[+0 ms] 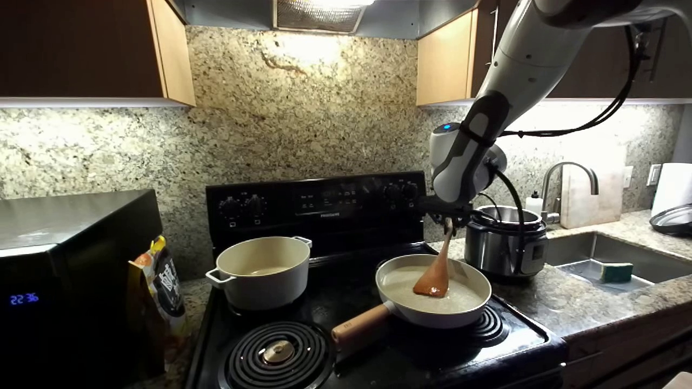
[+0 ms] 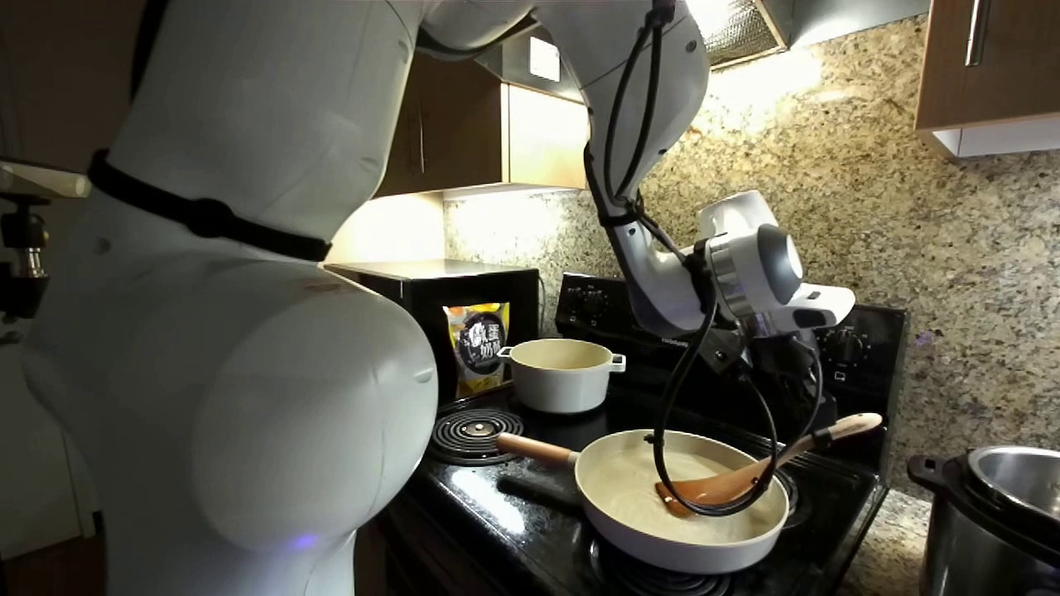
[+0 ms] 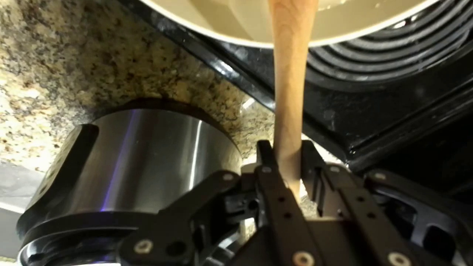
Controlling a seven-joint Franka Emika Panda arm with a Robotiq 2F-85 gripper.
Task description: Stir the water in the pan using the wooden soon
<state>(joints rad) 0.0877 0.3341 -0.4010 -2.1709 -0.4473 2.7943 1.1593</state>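
The wooden spoon (image 1: 437, 273) has a flat, reddish-brown wet blade and a paler handle. My gripper (image 3: 287, 147) is shut on its handle, with one finger on each side in the wrist view. The spoon (image 2: 729, 487) is tilted, its blade down in the pan and its handle end sticking out past the fingers. The pan (image 1: 443, 320) is light-coloured with a wooden handle and sits on the right part of the stove. Cloudy water (image 1: 397, 283) covers its floor. In the wrist view only the near rim of the pan (image 3: 236, 40) shows; the blade is out of view.
A steel electric cooker (image 1: 497, 248) stands on the counter close beside the gripper, also large in the wrist view (image 3: 159, 159). A white pot (image 1: 265, 289) stands on the stove's left rear. The stove's back panel (image 1: 335, 202) rises behind. A sink (image 1: 586, 246) lies at right.
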